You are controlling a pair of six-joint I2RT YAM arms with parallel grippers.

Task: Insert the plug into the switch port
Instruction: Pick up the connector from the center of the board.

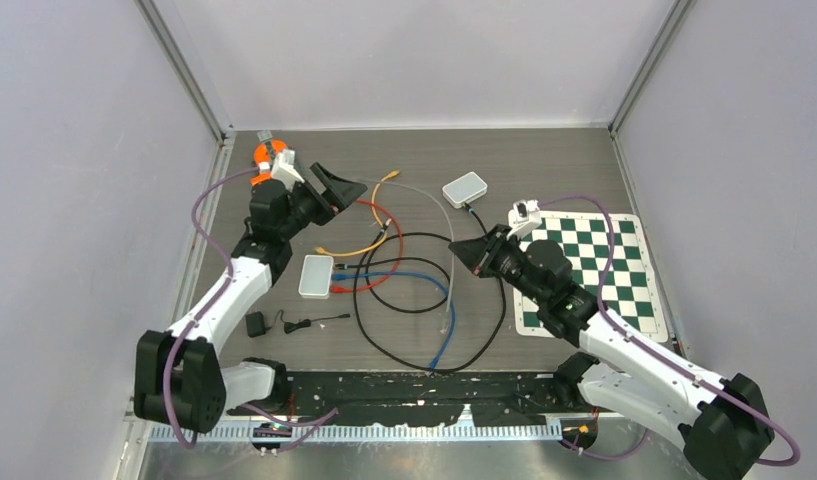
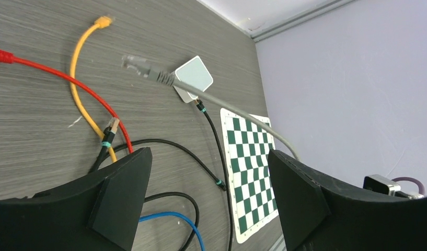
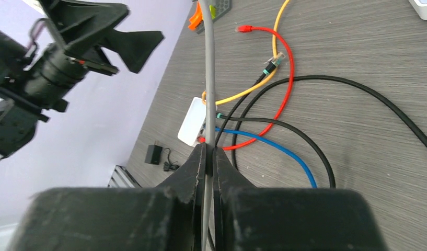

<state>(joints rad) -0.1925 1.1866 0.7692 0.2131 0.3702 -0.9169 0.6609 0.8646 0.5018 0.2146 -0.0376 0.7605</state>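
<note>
Top external view first, starting left of the white switch [image 1: 316, 276]: a small black adapter [image 1: 255, 324] lies on the table [image 1: 544, 160], its thin lead trailing toward the switch. Beyond the switch hangs my left pincer [image 1: 336, 190], spread wide with nothing between its tips. On the left wrist view those fingers [image 2: 122, 193] frame tabletop, cables and a checkered mat. Now the switch itself: red cable [image 3: 245, 29], blue cable [image 3: 276, 148] and black cable [image 3: 357, 88] all run into its right side and tangle out to the right of it. Further right, and beyond the switch, there's the grey plug [image 2: 135, 63] on the free end of the grey cable [image 3: 210, 78]. It is well apart from the switch, and on the left wrist view it lines up with a second white box [image 1: 465, 189]. That box sits right of and beyond the switch with a black lead in its near side. Right of the switch again, my right pincer [image 1: 476, 252] is clamped tight on that grey cable, some way back from the plug. The cable runs straight out between the pressed fingers [image 3: 193, 172]. Farthest right of the switch, the checkered mat [image 1: 634, 260] lies under my right arm.
</note>
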